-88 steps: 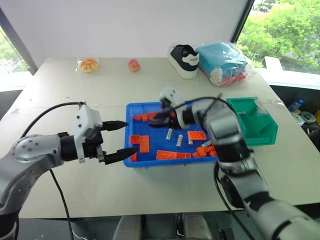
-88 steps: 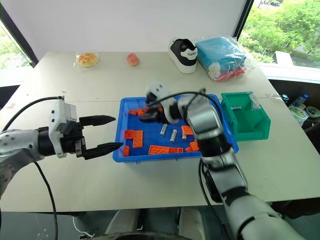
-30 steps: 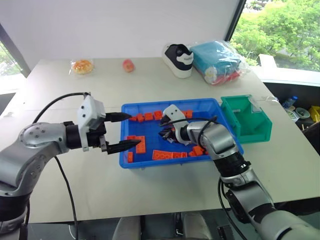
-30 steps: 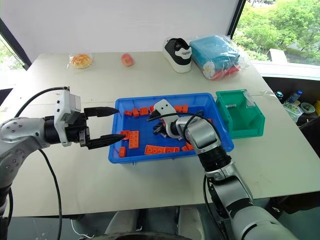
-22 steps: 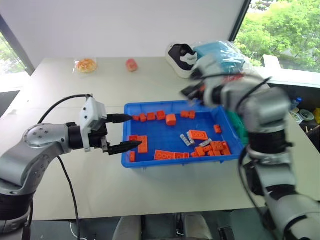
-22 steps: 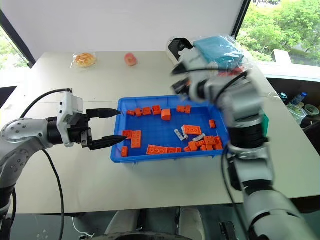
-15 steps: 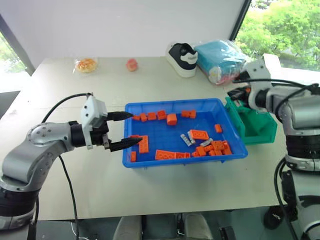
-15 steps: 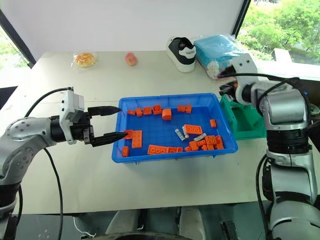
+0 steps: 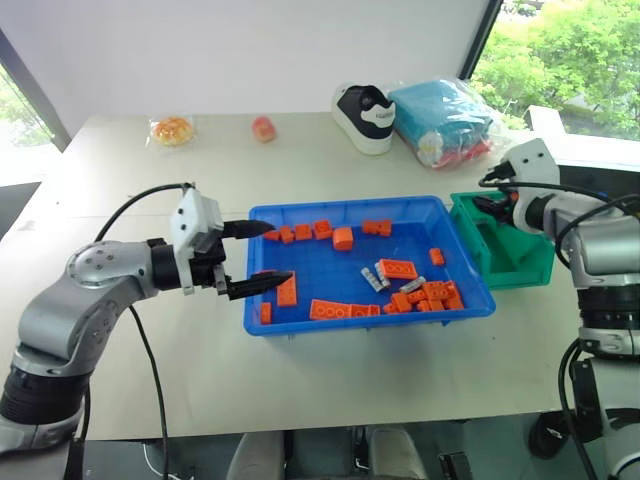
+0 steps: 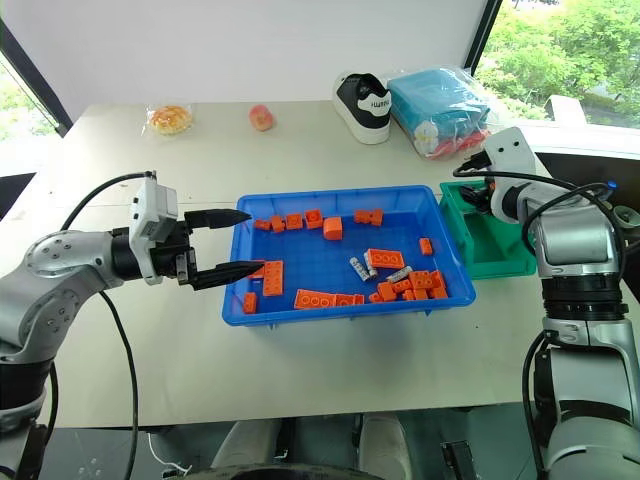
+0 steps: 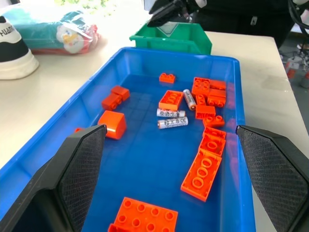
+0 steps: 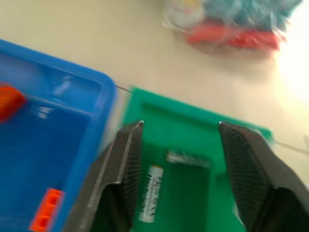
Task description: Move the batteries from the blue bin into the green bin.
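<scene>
The blue bin [image 9: 340, 326] sits mid-table, holding several orange bricks [image 9: 396, 268] and three silver batteries [image 11: 171, 112], [image 11: 173, 122], [image 11: 189, 99] near its middle. Against its right end stands the green bin [image 9: 530, 268]. My right gripper [image 12: 179, 126] hovers over the green bin's far-left part, open, and a battery [image 12: 149, 199] lies inside the bin below its fingers. A blurred pale strip [image 12: 186, 157] shows just beyond that battery. My left gripper [image 9: 283, 254] is open and empty over the blue bin's left rim, pointing into it.
At the table's far side lie a black-and-white shoe [image 9: 368, 105], a teal plastic-wrapped bundle [image 9: 445, 108], a small red thing [image 9: 264, 129] and a wrapped orange snack [image 9: 173, 130]. Bare tabletop [image 9: 330, 380] runs along the front of the bins.
My right gripper left the blue bin shut, swung right and up over the green bin, then opened; a battery now lies in the green bin. The left gripper has moved a little to the right.
</scene>
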